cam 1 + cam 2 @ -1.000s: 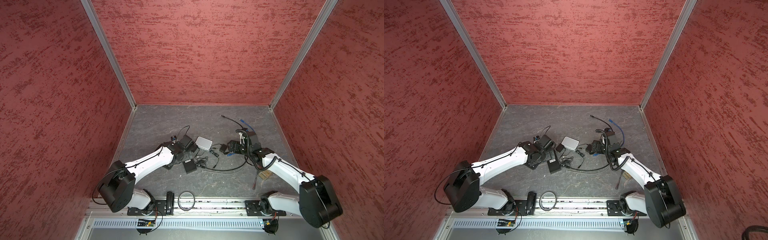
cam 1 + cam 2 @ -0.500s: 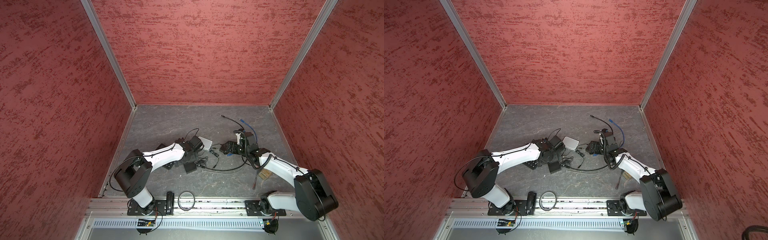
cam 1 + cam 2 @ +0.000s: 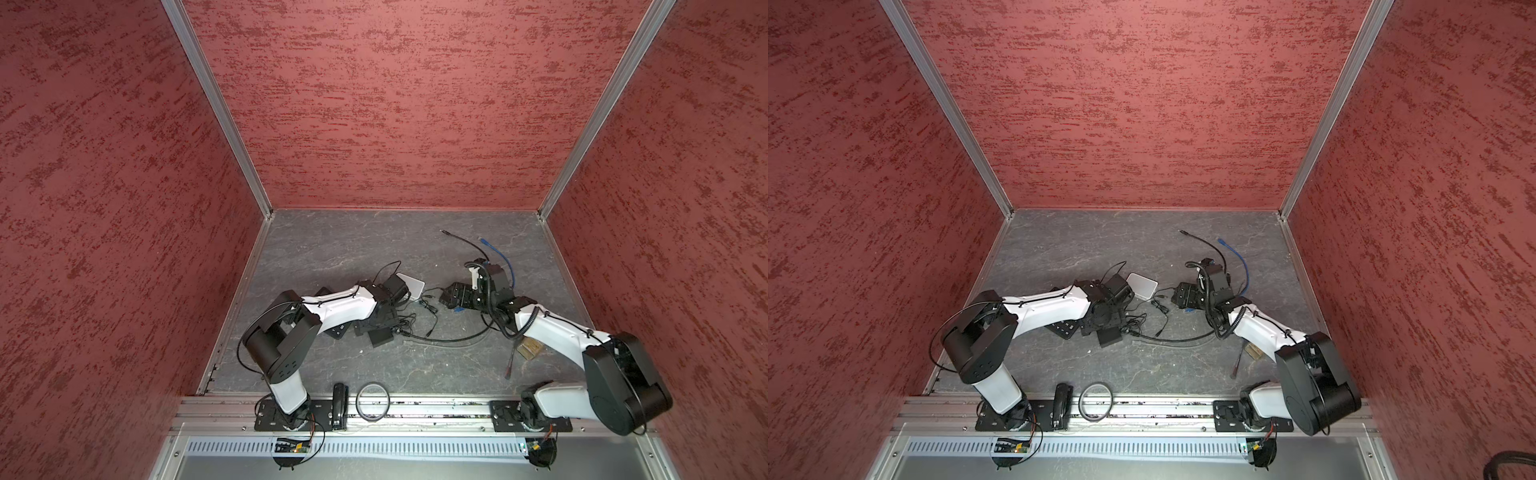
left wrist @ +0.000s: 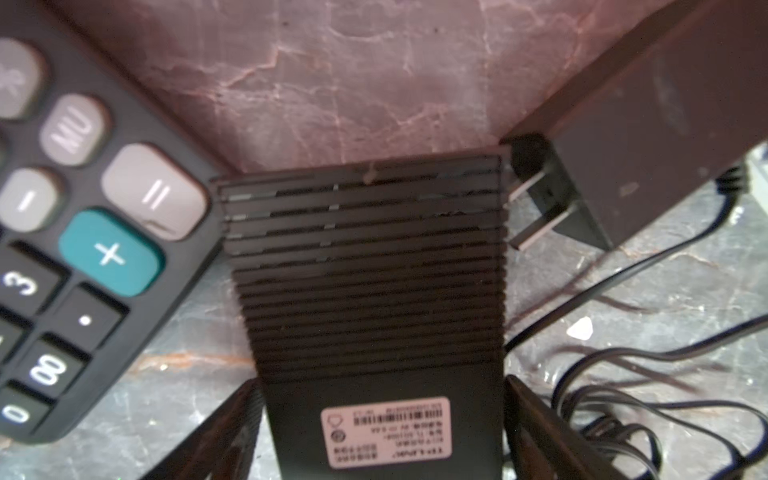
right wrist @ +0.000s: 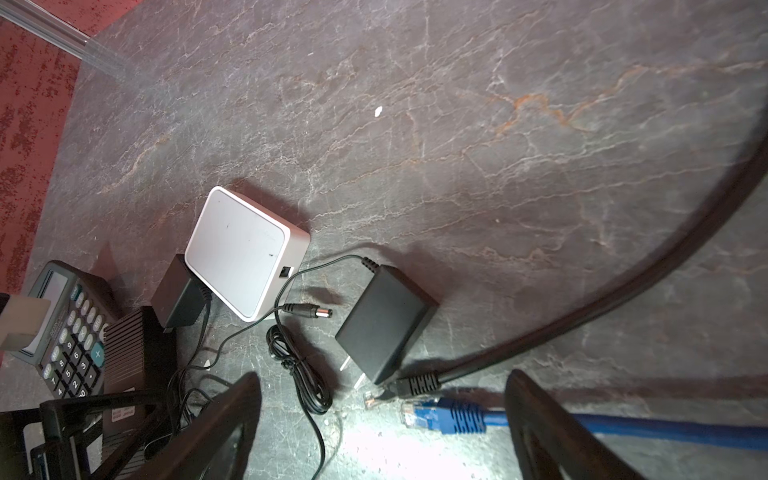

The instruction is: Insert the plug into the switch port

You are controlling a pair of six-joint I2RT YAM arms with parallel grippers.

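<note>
While my left claw [image 4: 380,378] straddles the switch [image 4: 374,270], clamped or not I cannot tell, my right claw [image 5: 384,374] gapes over the blue plug [image 5: 436,417], whose tip points toward that switch at 9 o'clock.

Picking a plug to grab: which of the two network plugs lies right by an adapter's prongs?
The black cable's plug, its clear tip just off the prongs of the black adapter. The blue plug lies beyond it.
</note>
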